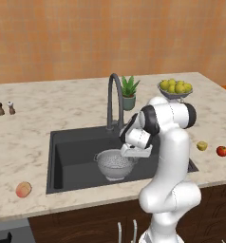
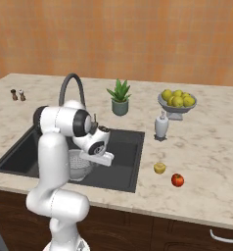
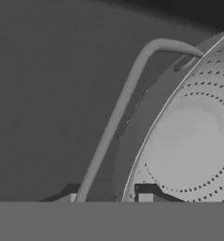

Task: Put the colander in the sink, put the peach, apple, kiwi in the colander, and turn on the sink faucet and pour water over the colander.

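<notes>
Colander (image 1: 116, 163) in sink (image 1: 72, 152); end effector (image 3: 107, 197) pinched narrow on handle (image 3: 118, 108). Risk: tipping on release.

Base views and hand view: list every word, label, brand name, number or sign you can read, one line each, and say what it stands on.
None: no readable text anywhere.
The white bottle, shakers, colander, sink faucet and plant pot all look plain.
</notes>
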